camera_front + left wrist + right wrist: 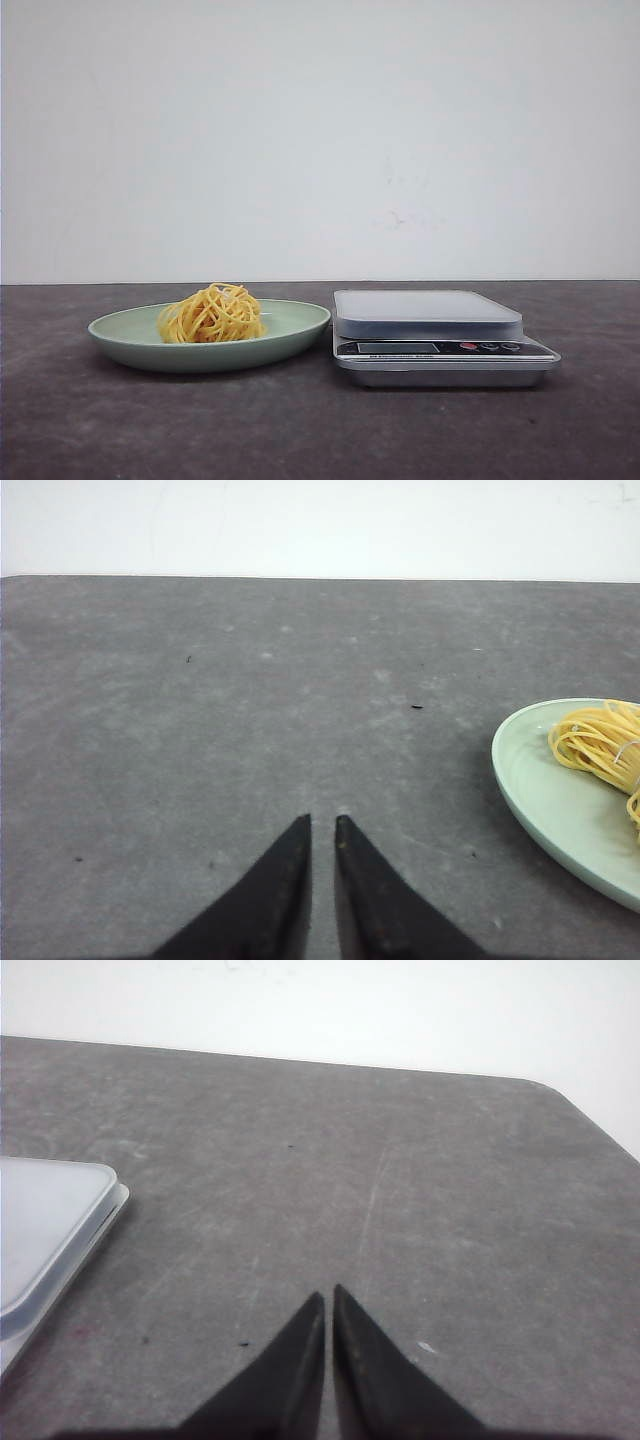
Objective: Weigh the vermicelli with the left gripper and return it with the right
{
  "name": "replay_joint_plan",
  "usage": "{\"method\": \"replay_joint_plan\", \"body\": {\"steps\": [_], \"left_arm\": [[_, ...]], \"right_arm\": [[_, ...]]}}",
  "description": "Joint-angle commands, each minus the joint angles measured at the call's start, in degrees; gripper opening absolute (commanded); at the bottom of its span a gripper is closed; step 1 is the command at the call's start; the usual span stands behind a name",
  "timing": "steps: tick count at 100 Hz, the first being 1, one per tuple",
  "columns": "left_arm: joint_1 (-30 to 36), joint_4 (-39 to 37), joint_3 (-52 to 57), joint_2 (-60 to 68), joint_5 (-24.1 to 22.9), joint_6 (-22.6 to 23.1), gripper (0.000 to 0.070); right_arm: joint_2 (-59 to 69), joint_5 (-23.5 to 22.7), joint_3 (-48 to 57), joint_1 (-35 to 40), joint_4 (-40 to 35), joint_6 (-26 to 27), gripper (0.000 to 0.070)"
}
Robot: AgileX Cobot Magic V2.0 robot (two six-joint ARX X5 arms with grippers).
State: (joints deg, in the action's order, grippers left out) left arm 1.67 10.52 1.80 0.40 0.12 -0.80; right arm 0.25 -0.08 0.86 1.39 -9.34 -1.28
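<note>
Two things sit on the dark grey table (300, 430) in the front view: a pale green plate (120, 328) on the left and a silver digital kitchen scale (440, 335) just to its right, close but not quite touching as far as the view shows. The scale's front panel has a small display strip and a few round buttons, one of them red, but any writing on it is way too tiny to read, so no brand or label can be made out anywhere. Its flat weighing platform has nothing on it. The plate holds the vermicelli (211, 315), a small rounded clump of thin golden-yellow strands sitting roughly in the middle of the dish. The left wrist view shows the left gripper (322, 822) low over bare tabletop, its black fingers nearly together with just a thin sliver of gap between the tips, holding nothing, with the plate rim and some of the noodle strands off to one side. The right wrist view shows the right gripper (328, 1295) the same way, tips practically touching, holding nothing, with a corner of the scale's platform nearby.
</note>
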Motion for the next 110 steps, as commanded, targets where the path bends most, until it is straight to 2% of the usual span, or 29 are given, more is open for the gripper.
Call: {"method": "replay_joint_plan", "body": {"steps": [1,66,78,90,104,110], "left_arm": [[0.1,0.3,-1.0,0.1,0.4,-0.3,0.001],[0.1,0.1,-1.0,0.1,0.3,-0.3,0.001],[0.1,-0.2,-1.0,0.1,0.4,-0.3,0.001],[0.1,-2.4,-1.0,0.1,0.3,-0.3,0.001],[0.1,-7.4,-1.0,0.1,0.4,-0.5,0.001],[0.1,-10.8,-0.9,0.1,0.3,-2.1,0.001]], "right_arm": [[0.0,0.0,-0.2,-0.1,0.8,-0.3,0.0007],[0.0,0.0,-0.2,-0.1,0.8,-0.2,0.0007],[0.0,-0.5,-0.2,0.0,2.6,0.1,0.0007],[0.0,-1.7,-0.2,0.0,6.1,3.5,0.0007],[0.0,-2.1,-0.1,0.0,9.3,13.5,0.0006],[0.0,-3.2,0.1,0.0,10.8,16.9,0.0006]]}}
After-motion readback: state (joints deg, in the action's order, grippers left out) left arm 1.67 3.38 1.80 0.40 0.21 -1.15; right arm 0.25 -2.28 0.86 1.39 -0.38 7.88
